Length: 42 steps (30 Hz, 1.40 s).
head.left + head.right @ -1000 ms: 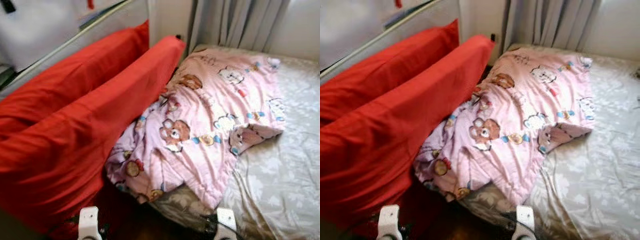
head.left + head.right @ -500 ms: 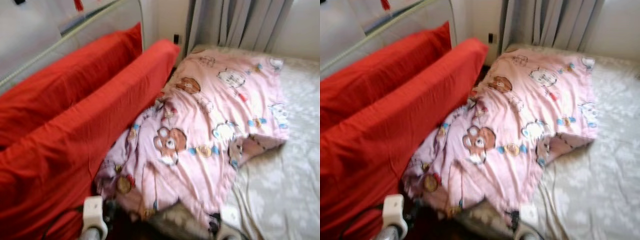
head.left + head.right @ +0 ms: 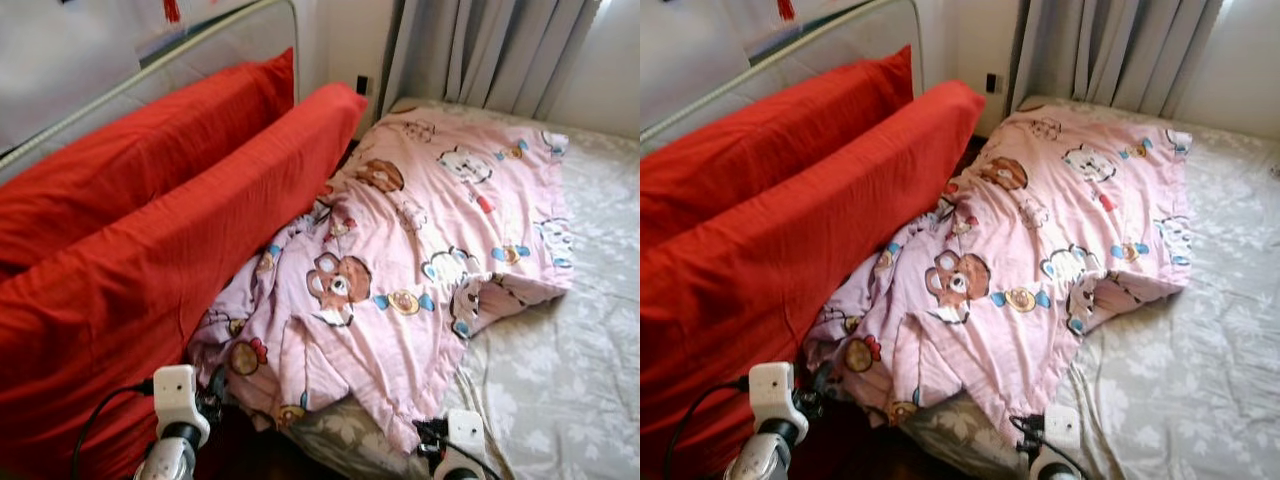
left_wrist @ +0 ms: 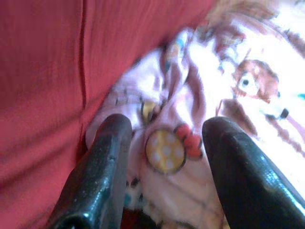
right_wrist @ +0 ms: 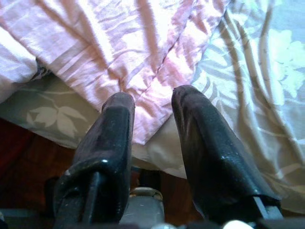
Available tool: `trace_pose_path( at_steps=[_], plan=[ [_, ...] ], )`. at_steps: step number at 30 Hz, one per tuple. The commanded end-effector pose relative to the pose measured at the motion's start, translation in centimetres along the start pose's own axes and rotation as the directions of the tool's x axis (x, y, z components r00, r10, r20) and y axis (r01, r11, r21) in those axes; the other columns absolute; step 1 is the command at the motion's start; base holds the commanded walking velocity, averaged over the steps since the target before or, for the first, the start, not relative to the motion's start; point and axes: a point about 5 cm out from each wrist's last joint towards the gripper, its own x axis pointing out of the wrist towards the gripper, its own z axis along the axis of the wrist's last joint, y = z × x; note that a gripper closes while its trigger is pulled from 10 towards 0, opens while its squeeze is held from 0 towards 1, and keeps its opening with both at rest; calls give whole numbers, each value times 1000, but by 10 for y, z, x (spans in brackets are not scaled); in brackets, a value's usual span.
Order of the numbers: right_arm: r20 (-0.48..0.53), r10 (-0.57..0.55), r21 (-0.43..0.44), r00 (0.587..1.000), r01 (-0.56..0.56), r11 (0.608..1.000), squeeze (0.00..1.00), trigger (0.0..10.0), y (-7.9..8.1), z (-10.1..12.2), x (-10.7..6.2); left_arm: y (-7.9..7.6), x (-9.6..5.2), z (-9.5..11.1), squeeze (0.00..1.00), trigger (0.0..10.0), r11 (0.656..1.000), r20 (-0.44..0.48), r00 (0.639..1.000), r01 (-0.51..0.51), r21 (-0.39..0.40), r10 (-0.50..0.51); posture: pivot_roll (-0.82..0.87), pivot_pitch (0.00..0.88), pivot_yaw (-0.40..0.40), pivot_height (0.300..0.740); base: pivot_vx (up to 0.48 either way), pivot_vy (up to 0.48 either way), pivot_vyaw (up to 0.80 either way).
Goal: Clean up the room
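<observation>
Sprawling across the bed (image 3: 560, 380), the pink cartoon blanket (image 3: 420, 250) lies rumpled and crooked, one corner folded over at 3 o'clock, near edge hanging at 6 o'clock, so it likely needs straightening. Two red pillows (image 3: 150, 270) lean along the metal rail (image 3: 200, 40) at 9 to 11 o'clock, pressing on the blanket's left edge and probably hindering a clean pull. Grey curtains (image 3: 490, 50) hang at 12 o'clock. Left gripper (image 4: 164, 157), fingers spread wide and holding nothing, points at the bunched blanket edge beside the pillow. Right gripper (image 5: 152, 129), fingers parted and holding nothing, hovers over the blanket's near corner on the leaf-print sheet (image 5: 267, 71).
</observation>
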Motion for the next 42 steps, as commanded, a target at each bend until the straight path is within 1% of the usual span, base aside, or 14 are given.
trace_pose_path(
  at_steps=[1, 4, 9, 13, 14, 15, 16, 18, 20, 24, 29, 36, 39, 42],
  plan=[
    [-4, 3, 7, 1000, -3, 1000, 0, 10000, -1, -5, -3, 0, -2, 5, 0, 10000, 1000, 17, 1000, 10, 11, -10, 28, 106, -30, 740, 0, 0, 0],
    [5, 20, -2, 1000, -20, 1000, 0, 10000, -1, -4, -4, 3, -7, 16, 0, 10000, 1000, 42, 999, 15, 27, -16, 26, 96, -31, 740, 0, 0, 0],
    [20, 33, -1, 999, -33, 999, 0, 10000, -1, -4, -5, 3, -10, 28, 0, 10000, 999, 68, 997, 22, 31, -24, 26, 77, -35, 740, 0, 0, 0],
    [26, 41, -16, 999, -41, 999, 0, 10000, -1, -4, -5, 1, -10, 31, 0, 10000, 999, 67, 997, 33, 35, -35, 26, 67, -37, 740, 0, 0, 0],
    [293, 85, -73, 952, -67, 995, 0, 10000, 2, 56, 9, 0, -11, 32, 0, 10000, 999, 66, 997, 34, 35, -36, 32, 58, -40, 740, 0, 0, 0],
    [382, 105, -94, 918, -74, 993, 0, 10000, 4, 78, 10, 0, -12, 32, 0, 10000, 999, 63, 997, 34, 35, -37, 32, 58, -40, 740, 0, 0, 0],
    [436, 122, -101, 892, -87, 991, 0, 10000, 7, 93, 10, 0, -12, 32, 0, 10000, 999, 62, 997, 35, 35, -38, 37, 55, -42, 740, 0, 0, 0],
    [465, 136, -101, 875, -101, 990, 0, 10000, 11, 101, 8, 0, -14, 32, 0, 10000, 999, 50, 998, 38, 38, -40, 48, 45, -49, 740, 0, 0, 0],
    [479, 121, -100, 870, -83, 992, 0, 10000, 11, 102, 8, 2, -15, 31, 0, 10000, 999, 44, 998, 36, 39, -37, 53, 41, -52, 740, 0, 0, 0],
    [513, 62, -57, 856, -38, 998, 0, 10000, 9, 109, 5, 4, -17, 34, 0, 10000, 999, 50, 998, 28, 47, -30, 76, 25, -56, 740, 0, 0, 0],
    [529, 62, -53, 846, -40, 998, 0, 10000, 12, 112, -3, 7, -17, 40, 0, 10000, 999, 70, 998, 0, 39, -3, 96, 13, -64, 740, 0, 0, 0],
    [486, 77, -65, 871, -53, 997, 0, 10000, 19, 102, -4, 4, -17, 41, 0, 10000, 1000, 79, 997, -16, 22, 14, 112, 0, -69, 740, 0, 0, 0],
    [476, 100, -117, 874, -50, 992, 0, 10000, 22, 102, -6, 2, -18, 39, 0, 10000, 1000, 73, 997, -28, 9, 27, 100, 0, -64, 740, 0, 0, 0],
    [454, 71, -95, 888, -31, 995, 0, 10000, 20, 105, -3, 0, -15, 40, 0, 10000, 1000, 72, 997, -20, 4, 20, 76, 0, -58, 730, 0, 0, 0]
  ],
)
